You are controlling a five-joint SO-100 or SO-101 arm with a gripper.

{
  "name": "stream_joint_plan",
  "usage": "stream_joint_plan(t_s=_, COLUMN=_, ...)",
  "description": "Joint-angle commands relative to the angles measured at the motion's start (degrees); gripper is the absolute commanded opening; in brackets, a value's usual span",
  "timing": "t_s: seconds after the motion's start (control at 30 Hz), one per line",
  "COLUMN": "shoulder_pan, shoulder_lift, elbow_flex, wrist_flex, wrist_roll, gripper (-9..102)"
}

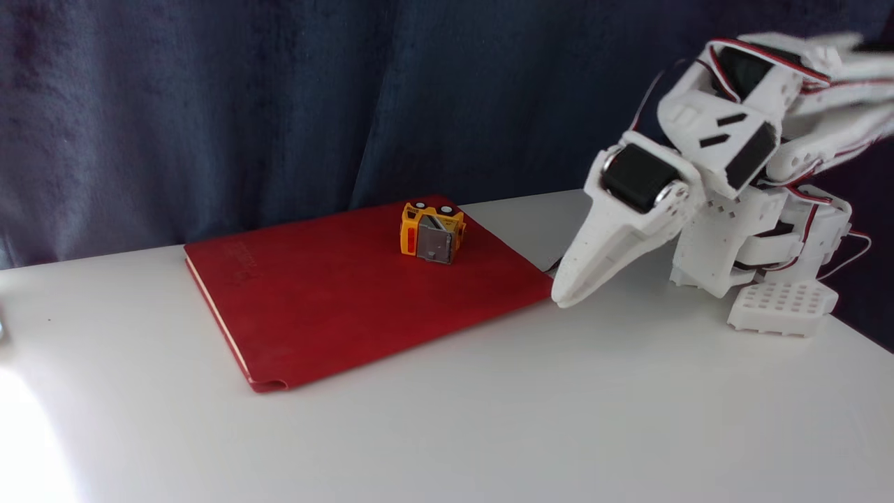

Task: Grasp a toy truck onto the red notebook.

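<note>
Task status, judged from here: looks done. Tiny yellow-orange plastic toy truck point(431, 233) with grey panel, tipped on its side with wheels uppermost, resting on the far part of the large flat dark-red soft-cover notebook point(335, 293). White plastic end effector point(567, 293): fingers together, holding nothing, tip low just beside the notebook's right edge, apart from the truck. Remaining: at most pulling the arm clear. Surface: smooth white table point(489, 419), bright glare at lower left. Room: dark blue fabric curtain point(209, 105) hanging behind
</note>
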Motion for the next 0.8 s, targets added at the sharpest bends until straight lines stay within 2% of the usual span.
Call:
stream_joint_plan(t_s=0.0, shoulder_pan=0.70, shoulder_lift=10.90, elbow_flex=3.08, wrist_flex=5.45, wrist_roll=0.79, gripper=0)
stream_joint_plan(t_s=0.07, shoulder_pan=1.32, shoulder_lift=18.54, elbow_flex=5.27, wrist_flex=9.40, wrist_roll=1.32, gripper=1)
stream_joint_plan(t_s=0.77, shoulder_pan=8.96, shoulder_lift=18.46, elbow_flex=5.80, wrist_flex=11.51, wrist_roll=5.27, gripper=0)
